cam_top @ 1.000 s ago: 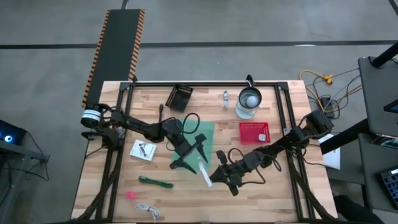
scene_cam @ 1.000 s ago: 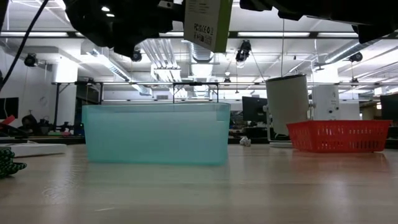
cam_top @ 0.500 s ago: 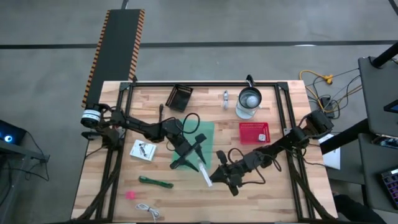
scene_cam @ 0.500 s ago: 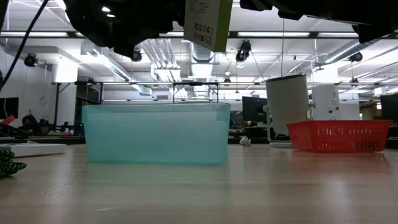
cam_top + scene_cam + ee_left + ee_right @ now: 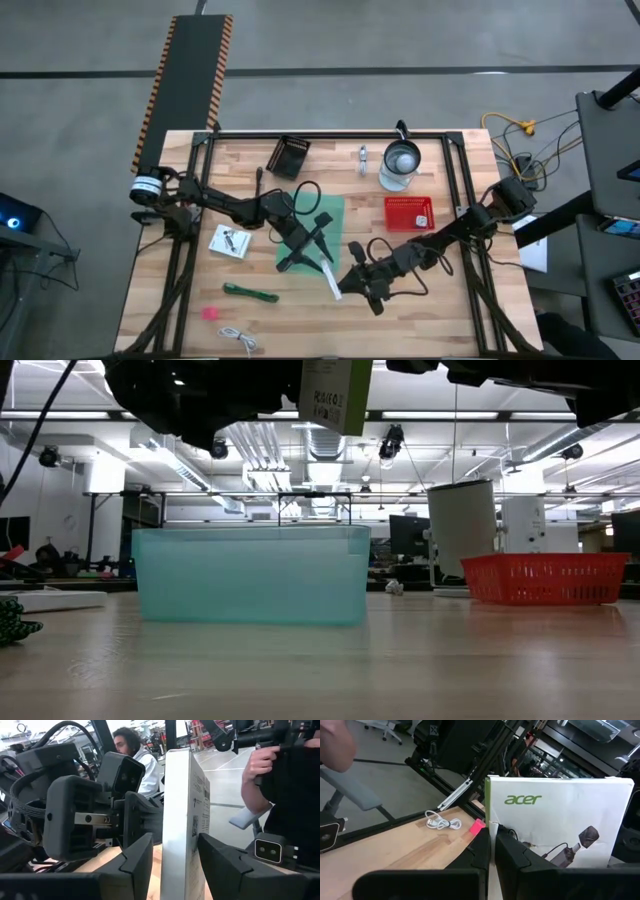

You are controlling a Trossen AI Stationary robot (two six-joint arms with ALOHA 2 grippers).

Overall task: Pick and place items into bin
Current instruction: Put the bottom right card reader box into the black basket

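Closing in since a second ago, the left gripper (image 5: 308,247) is hanging over the bin (image 5: 335,210) with its fingers now drawn to roughly half their earlier spread. They are flanking the white box (image 5: 329,280) without yet clamping it; a thin gap is showing beside one finger (image 5: 135,862). The right gripper (image 5: 345,287), reaching in from 4 o'clock, is pinching the box tight by its lower edge and holding it upright in the air, over the bin's 5 o'clock corner. From table level the box is sitting a touch higher than before, well above the bin's rim.

On the table, a flat packet (image 5: 230,241) is lying at the bin's 9 o'clock. A green stick (image 5: 250,293), a pink bit (image 5: 210,313) and a coiled cable (image 5: 238,338) are trailing away toward 7 o'clock. A red basket (image 5: 410,213) is standing at 3 o'clock and a jug (image 5: 401,163) at 1 o'clock.
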